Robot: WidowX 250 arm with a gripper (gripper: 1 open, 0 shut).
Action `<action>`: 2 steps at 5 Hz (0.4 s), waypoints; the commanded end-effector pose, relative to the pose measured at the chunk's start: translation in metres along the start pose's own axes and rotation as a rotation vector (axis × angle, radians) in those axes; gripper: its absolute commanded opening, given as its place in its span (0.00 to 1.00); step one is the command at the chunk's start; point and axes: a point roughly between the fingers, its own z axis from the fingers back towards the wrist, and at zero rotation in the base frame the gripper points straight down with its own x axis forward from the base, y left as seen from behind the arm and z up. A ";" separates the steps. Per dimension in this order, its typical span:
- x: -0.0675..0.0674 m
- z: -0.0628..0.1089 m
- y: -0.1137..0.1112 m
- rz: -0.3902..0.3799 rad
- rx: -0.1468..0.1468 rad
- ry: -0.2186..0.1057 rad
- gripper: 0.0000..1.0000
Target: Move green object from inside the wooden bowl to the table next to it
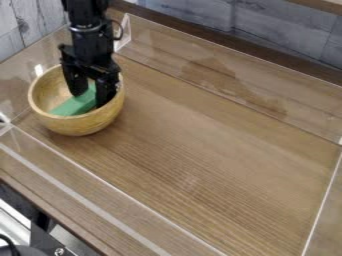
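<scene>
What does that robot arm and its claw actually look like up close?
The arm is black all over, a slim column of blocky segments coming down from the top of the picture. It ends in a black gripper with two straight, narrow fingers. No coloured markings are clear at this picture size, but a thin black cable loops out from the arm's right side.

No text, label, brand, number or sign can be read on anything in view.

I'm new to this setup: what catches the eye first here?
The bright green object lying in the wooden bowl at the table's left side stands out. The black gripper reaches down into the bowl, its jaws open on either side of the object.
</scene>
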 end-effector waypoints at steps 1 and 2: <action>-0.001 0.010 0.012 -0.016 0.020 -0.044 1.00; -0.007 0.007 0.016 -0.049 0.015 -0.041 1.00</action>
